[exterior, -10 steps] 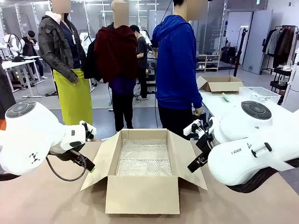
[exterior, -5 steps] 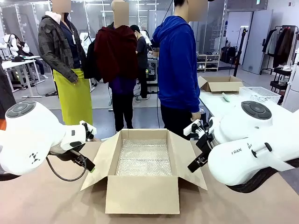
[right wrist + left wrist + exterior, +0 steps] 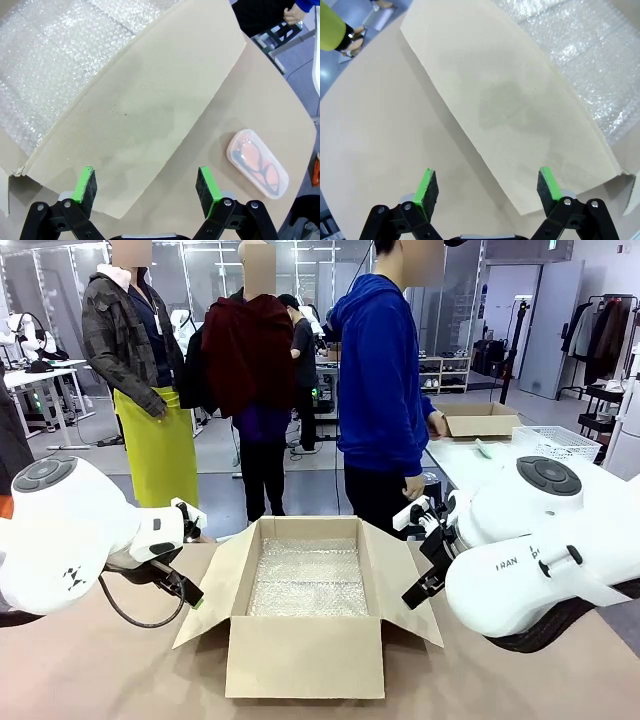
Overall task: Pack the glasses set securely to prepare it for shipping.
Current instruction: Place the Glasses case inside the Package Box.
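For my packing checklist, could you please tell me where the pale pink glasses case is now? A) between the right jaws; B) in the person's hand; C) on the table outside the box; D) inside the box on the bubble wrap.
C: the pale pink glasses case lies on the table, past the open flap of the cardboard box, apart from it.

Dark letters on the white shell of the right arm (image 3: 507, 563) read "RAN", cut off where the casing curves away. The left arm (image 3: 72, 575) carries a small black emblem with no legible words.
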`<state>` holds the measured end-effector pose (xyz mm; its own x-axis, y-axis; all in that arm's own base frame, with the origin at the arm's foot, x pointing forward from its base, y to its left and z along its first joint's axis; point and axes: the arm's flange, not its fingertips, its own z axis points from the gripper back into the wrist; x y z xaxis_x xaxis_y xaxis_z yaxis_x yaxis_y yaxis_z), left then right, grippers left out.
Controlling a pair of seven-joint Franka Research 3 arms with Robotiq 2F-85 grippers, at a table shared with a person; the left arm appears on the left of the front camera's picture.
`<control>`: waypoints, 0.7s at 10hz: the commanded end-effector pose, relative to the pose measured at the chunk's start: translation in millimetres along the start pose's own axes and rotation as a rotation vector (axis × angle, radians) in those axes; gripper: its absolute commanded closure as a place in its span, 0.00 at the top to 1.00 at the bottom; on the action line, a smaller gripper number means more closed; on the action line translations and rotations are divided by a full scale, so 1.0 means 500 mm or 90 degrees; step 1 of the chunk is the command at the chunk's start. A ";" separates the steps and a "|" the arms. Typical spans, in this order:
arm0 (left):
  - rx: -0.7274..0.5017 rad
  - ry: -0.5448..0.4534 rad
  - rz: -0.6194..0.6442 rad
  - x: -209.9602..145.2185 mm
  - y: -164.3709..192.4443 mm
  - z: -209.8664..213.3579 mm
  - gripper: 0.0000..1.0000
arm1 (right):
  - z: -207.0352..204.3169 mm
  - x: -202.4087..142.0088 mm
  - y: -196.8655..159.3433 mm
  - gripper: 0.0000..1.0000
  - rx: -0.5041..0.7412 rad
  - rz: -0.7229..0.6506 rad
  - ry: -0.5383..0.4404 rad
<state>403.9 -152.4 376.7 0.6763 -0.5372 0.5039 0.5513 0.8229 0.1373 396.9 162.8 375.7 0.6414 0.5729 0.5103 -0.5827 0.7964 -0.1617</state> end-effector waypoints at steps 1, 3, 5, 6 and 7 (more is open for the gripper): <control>-0.015 -0.018 -0.038 0.025 0.030 0.074 1.00 | 0.075 -0.007 -0.044 1.00 0.005 0.020 0.011; -0.084 -0.008 -0.078 0.036 0.070 0.174 1.00 | 0.135 -0.020 -0.105 1.00 0.036 0.099 0.059; -0.164 -0.023 -0.110 0.030 0.114 0.284 1.00 | 0.170 -0.029 -0.165 1.00 0.067 0.173 0.098; -0.181 -0.042 -0.127 0.014 0.132 0.331 1.00 | 0.182 -0.036 -0.189 1.00 0.081 0.202 0.118; -0.190 -0.053 -0.125 -0.007 0.151 0.373 1.00 | 0.191 -0.043 -0.211 1.00 0.083 0.221 0.139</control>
<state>357.9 -70.9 538.2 0.5102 -0.6539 0.5586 0.7825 0.6224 0.0139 391.4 56.4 456.5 0.5149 0.8032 0.2996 -0.8043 0.5735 -0.1553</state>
